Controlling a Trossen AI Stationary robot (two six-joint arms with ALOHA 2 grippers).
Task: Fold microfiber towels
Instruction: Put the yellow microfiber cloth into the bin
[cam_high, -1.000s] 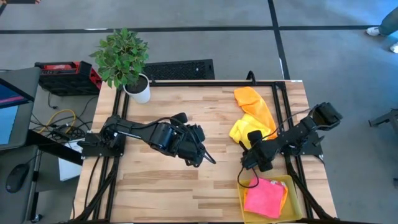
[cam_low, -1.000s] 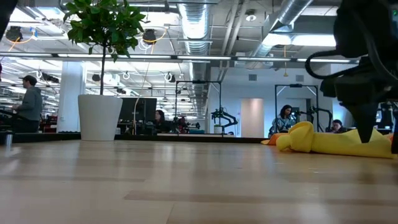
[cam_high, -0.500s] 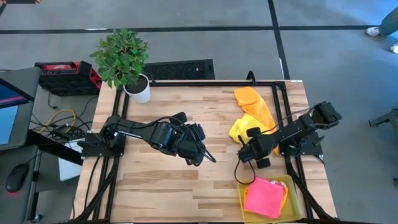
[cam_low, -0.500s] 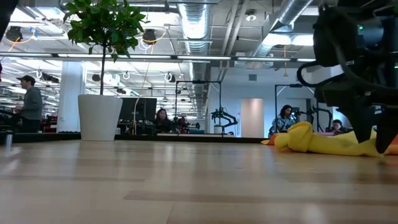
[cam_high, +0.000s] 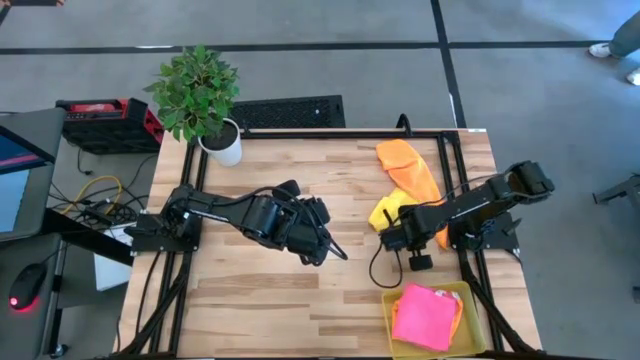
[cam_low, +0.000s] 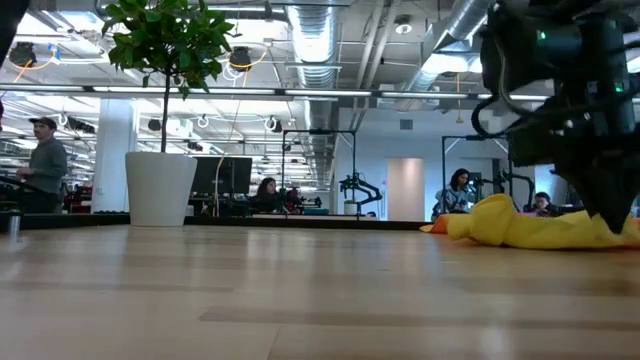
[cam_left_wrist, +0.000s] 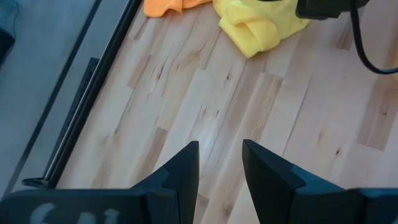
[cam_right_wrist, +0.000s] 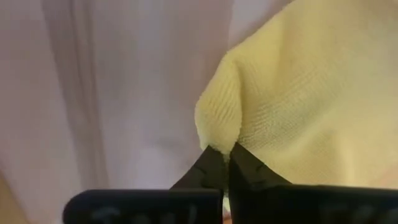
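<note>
A crumpled yellow towel (cam_high: 384, 212) lies on the wooden table right of centre, also seen in the low view (cam_low: 530, 228) and the left wrist view (cam_left_wrist: 261, 25). An orange towel (cam_high: 405, 160) lies just behind it. A pink towel (cam_high: 425, 315) rests in the yellow tray (cam_high: 470, 292) at the near right. My right gripper (cam_high: 388, 236) is down at the yellow towel's near-left side, shut on it. My left gripper (cam_left_wrist: 221, 163) hovers open over bare wood at the table's middle (cam_high: 322, 248). My right gripper pinches a small raised peak of the yellow towel (cam_right_wrist: 217, 127) between its two fingertips (cam_right_wrist: 208, 165), at the cloth's near-left edge. Fingers come down at it from above, slanting from the table's right. The rest of the towel lies on the table.
A potted plant (cam_high: 200, 95) stands at the far left corner. Black frame rails run along the table's right side (cam_high: 450, 150). Bare wood spreads across the middle and near left (cam_high: 260, 300). People stand in the room beyond the table (cam_low: 45, 165).
My right gripper has stayed low at the yellow towel's near-left edge, and has shut on the cloth there.
</note>
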